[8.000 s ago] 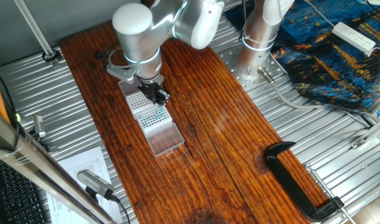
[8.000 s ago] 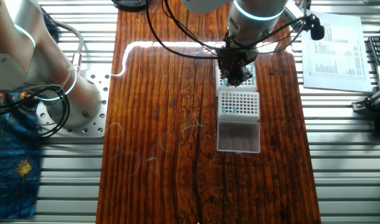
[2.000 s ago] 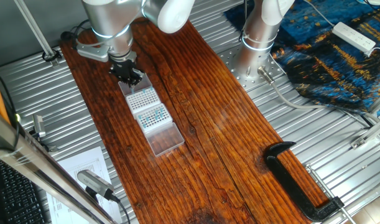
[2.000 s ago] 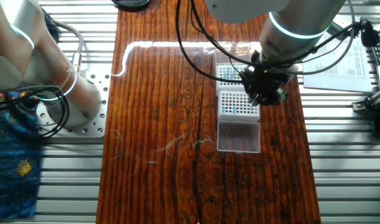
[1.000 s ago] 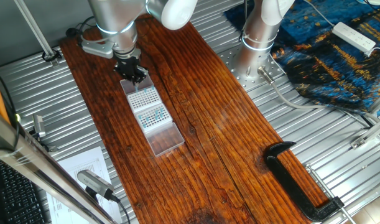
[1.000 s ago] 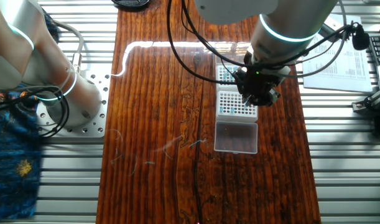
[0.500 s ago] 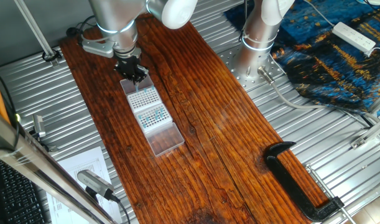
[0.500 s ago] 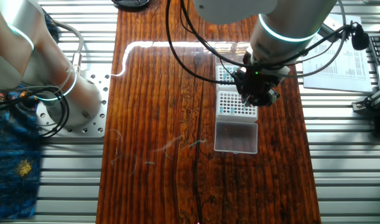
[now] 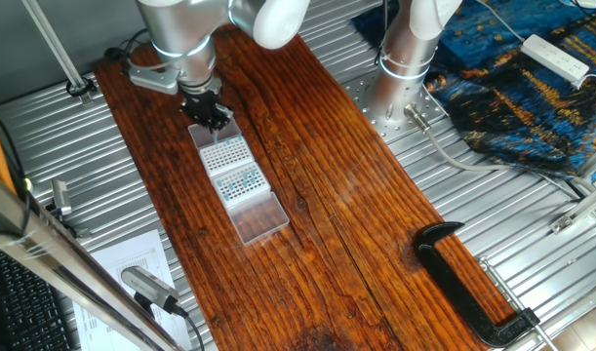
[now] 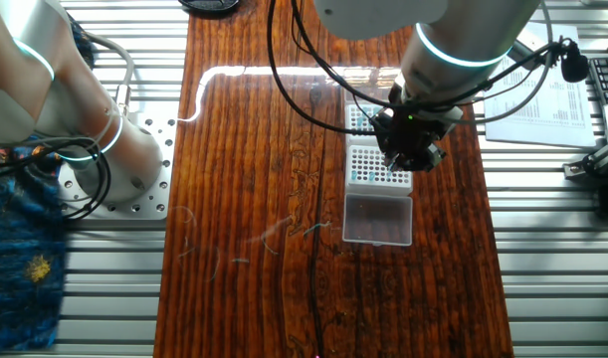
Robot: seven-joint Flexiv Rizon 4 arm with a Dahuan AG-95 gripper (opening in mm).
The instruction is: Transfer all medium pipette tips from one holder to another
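The hand (image 9: 209, 116) hung over the rack's far end; whether it was clenched could not be told. One fixed view showed the medium pipette tips (image 9: 241, 180) as bluish dots; the other hid most behind the hand.

One fixed view is looking down at an angle from a raised spot off one long side of the wooden counter (image 9: 317, 195), so the board is running diagonally from upper left to lower right. The other fixed view is looking almost straight down from overhead, with the counter (image 10: 254, 199) running vertically. Both are sitting at medium distance and sharing the board, the arm's base (image 9: 400, 83) and the racks (image 9: 234, 180).
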